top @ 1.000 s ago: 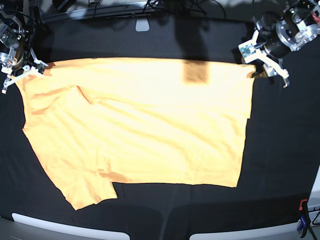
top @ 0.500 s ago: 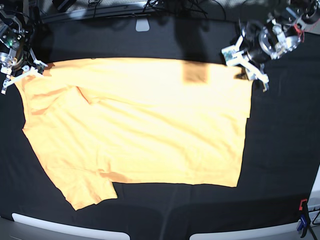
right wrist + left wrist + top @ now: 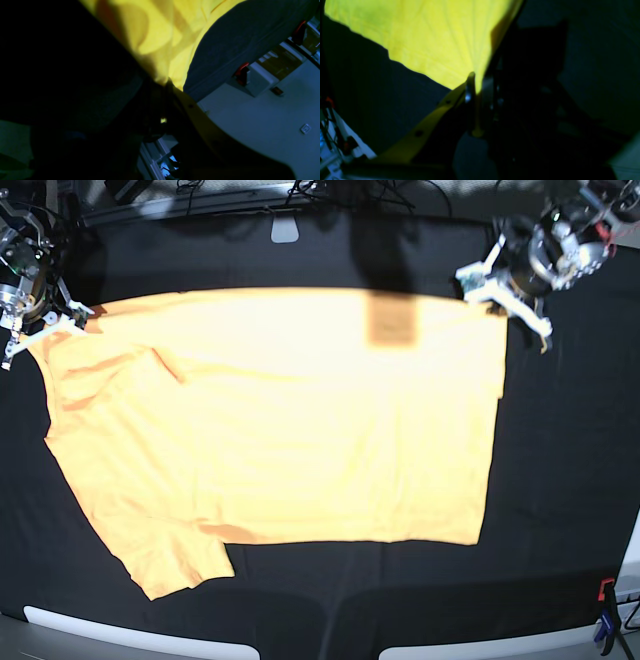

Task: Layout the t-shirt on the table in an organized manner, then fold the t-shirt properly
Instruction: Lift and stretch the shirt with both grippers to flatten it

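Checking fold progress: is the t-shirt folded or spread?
Spread: the t-shirt lies open in a single layer across the table, one sleeve showing.

The plain short-sleeved cloth t-shirt (image 3: pixel 280 420) lies spread flat on the wide cloth-covered table (image 3: pixel 560 480), occupying the middle and left of the surface in the base view. One sleeve points toward the near left corner; the other lies at the far left. The hem edge runs down the shirt's right side. The right gripper (image 3: pixel 40 330) sits at the shirt's far left corner, closed on the cloth. The left gripper (image 3: pixel 497 293) sits at the far right corner, pinching the cloth there. Bare table lies right of the shirt and along the near edge.
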